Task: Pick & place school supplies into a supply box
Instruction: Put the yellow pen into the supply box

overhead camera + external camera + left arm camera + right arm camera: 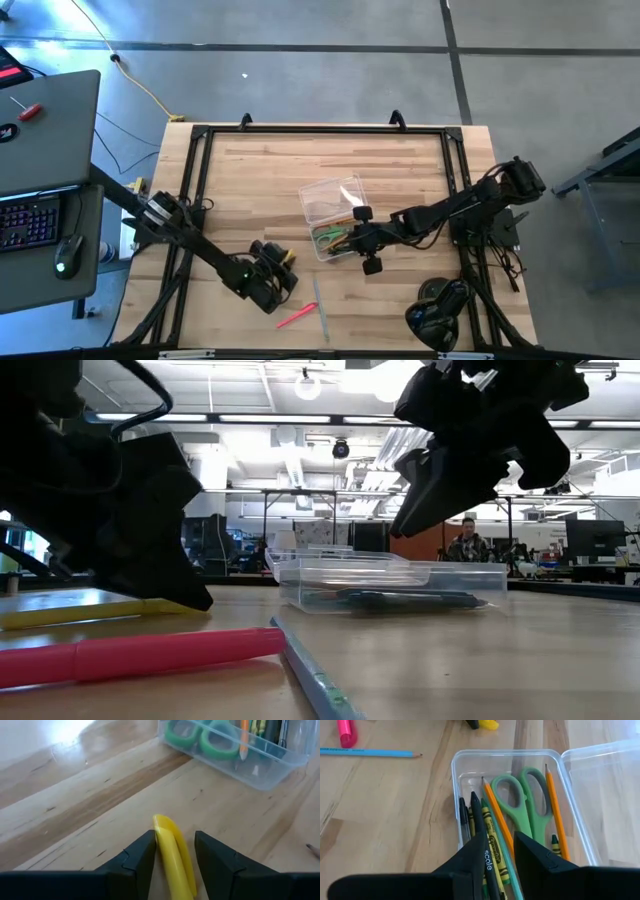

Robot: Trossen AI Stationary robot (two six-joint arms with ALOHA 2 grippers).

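Wooden table [400,180], clear supply box [335,215]

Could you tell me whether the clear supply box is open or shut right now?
Open. The clear box has its lid folded out beside it, and the green scissors and pencils lie uncovered inside.

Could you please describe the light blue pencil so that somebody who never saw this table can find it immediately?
Start at the clear supply box in the middle of the wooden table, then go toward the table's near edge, beside the left gripper. There the light blue pencil lies flat on bare wood next to a pink marker. It is thinner than the marker and has a sharpened tip.
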